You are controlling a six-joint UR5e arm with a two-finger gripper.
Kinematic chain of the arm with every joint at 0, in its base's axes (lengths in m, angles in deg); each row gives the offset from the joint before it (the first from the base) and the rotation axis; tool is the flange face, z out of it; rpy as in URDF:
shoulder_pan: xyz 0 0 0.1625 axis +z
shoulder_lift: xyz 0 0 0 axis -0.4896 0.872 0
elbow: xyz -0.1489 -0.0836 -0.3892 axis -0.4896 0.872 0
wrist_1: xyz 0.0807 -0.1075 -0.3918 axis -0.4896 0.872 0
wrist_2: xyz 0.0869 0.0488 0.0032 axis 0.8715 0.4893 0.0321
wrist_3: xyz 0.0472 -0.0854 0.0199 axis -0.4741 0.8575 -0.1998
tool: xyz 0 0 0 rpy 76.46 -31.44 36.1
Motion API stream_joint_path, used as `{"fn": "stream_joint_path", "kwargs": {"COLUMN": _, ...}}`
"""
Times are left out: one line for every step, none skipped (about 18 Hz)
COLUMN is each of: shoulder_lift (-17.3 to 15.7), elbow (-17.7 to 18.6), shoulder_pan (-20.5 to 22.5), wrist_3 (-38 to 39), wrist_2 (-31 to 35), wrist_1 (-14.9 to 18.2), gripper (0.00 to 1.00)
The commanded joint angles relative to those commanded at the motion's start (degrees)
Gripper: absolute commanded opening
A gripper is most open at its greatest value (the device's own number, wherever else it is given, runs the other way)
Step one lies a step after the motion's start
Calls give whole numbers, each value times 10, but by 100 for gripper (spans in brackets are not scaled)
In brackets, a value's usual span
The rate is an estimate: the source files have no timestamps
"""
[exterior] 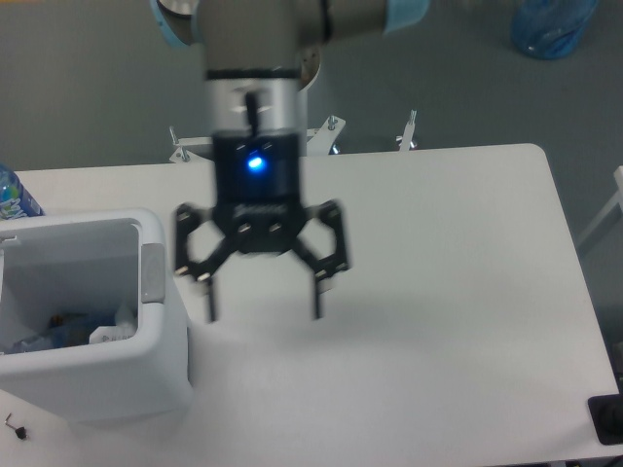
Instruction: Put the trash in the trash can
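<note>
The white trash can [146, 375] stands at the table's left front, its grey panel [153, 273] facing right. Inside it lie the trash: a crumpled white tissue [114, 329] and a clear crushed bottle [44, 337], partly hidden by the wall. My gripper [263, 300] hangs above the bare table to the right of the can, blurred by motion, fingers spread wide open with nothing between them.
An upright blue-labelled bottle [12, 195] stands at the far left edge behind the can. The arm's base column [282, 117] rises behind the table. A blue bag [553, 24] lies on the floor at the back right. A small dark object [15, 425] lies on the table at bottom left.
</note>
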Motion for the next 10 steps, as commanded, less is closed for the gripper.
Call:
{"fn": "stream_joint_path", "kwargs": {"shoulder_lift": -3, "elbow": 1, "shoulder_pan": 3, "wrist_3": -15, "wrist_2": 5, "wrist_1": 10, "gripper": 100}}
{"fn": "stream_joint_path", "kwargs": {"shoulder_lift": -8, "elbow": 6, "shoulder_pan": 9, "wrist_3": -33, "wrist_2": 15, "wrist_1": 18, "gripper": 100}}
{"fn": "stream_joint_path", "kwargs": {"shoulder_lift": -13, "elbow": 13, "shoulder_pan": 12, "wrist_3": -59, "wrist_2": 25, "wrist_1": 26, "gripper": 100}}
{"fn": "stream_joint_path", "kwargs": {"shoulder_lift": -18, "elbow": 20, "shoulder_pan": 13, "wrist_3": -88, "wrist_2": 36, "wrist_1": 35, "gripper": 100}}
{"fn": "stream_joint_path", "kwargs": {"shoulder_lift": -25, "elbow": 29, "shoulder_pan": 13, "wrist_3": -112, "wrist_2": 44, "wrist_1": 41, "gripper": 100}}
{"fn": "stream_joint_path", "kwargs": {"shoulder_lift": -30, "elbow": 37, "shoulder_pan": 14, "wrist_3": -129, "wrist_2": 48, "wrist_1": 42, "gripper": 100}}
{"fn": "stream_joint_path", "kwargs": {"shoulder_lift": -33, "elbow": 42, "shoulder_pan": 16, "wrist_3": -139, "wrist_2": 50, "wrist_1": 42, "gripper": 100}}
{"fn": "stream_joint_path", "kwargs": {"shoulder_lift": -35, "elbow": 45, "shoulder_pan": 18, "wrist_3": -141, "wrist_2": 50, "wrist_1": 43, "gripper": 100}}
{"fn": "stream_joint_path", "kwargs": {"shoulder_lift": -36, "elbow": 45, "shoulder_pan": 22, "wrist_3": -141, "wrist_2": 50, "wrist_1": 43, "gripper": 100}}
{"fn": "stream_joint_path", "kwargs": {"shoulder_lift": -36, "elbow": 45, "shoulder_pan": 23, "wrist_3": -141, "wrist_2": 50, "wrist_1": 42, "gripper": 100}}
